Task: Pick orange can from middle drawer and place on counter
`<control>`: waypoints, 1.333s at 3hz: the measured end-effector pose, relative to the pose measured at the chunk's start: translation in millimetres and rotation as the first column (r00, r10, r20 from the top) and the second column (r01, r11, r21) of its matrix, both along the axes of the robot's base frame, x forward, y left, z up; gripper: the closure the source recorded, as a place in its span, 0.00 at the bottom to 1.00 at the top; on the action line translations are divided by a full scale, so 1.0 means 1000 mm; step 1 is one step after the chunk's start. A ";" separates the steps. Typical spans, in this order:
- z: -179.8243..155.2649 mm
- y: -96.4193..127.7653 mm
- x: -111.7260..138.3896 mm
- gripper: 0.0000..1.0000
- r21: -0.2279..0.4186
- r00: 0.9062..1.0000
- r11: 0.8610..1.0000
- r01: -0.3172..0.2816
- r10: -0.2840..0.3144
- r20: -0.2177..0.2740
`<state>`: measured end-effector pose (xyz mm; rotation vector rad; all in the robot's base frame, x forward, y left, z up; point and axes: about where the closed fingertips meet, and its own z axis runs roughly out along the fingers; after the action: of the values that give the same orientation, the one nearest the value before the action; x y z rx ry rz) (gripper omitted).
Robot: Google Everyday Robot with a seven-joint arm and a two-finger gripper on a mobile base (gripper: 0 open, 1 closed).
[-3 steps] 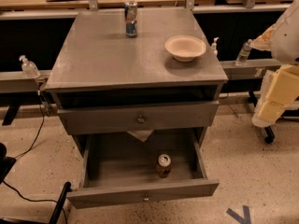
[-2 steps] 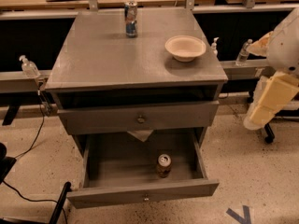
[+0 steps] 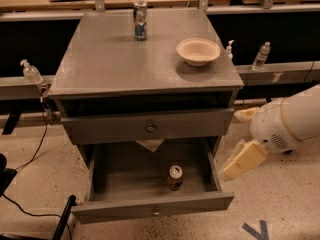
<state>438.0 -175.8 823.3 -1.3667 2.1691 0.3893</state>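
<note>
The orange can (image 3: 175,177) stands upright in the pulled-out middle drawer (image 3: 152,207), right of its centre and near the front panel. The counter (image 3: 125,64) is the grey cabinet top above it. My gripper (image 3: 243,159) shows as a cream-coloured end on the white arm. It hangs just outside the drawer's right wall, to the right of the can and a little above it, and touches neither.
A slim blue-and-silver can (image 3: 140,20) and a cream bowl (image 3: 198,50) stand on the counter. A closed drawer with a knob (image 3: 150,128) sits above the open one. Small bottles (image 3: 261,56) (image 3: 31,73) stand on rails either side. A cable (image 3: 30,159) lies on the floor at left.
The arm has come down and to the left, from beside the counter's right edge to beside the open drawer's right wall. The can has not moved.
</note>
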 end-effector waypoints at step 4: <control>-0.108 0.045 0.094 0.00 0.221 0.983 0.974 -0.042 0.000 0.185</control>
<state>532.2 -131.0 714.8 -1.2493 1.8989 0.4803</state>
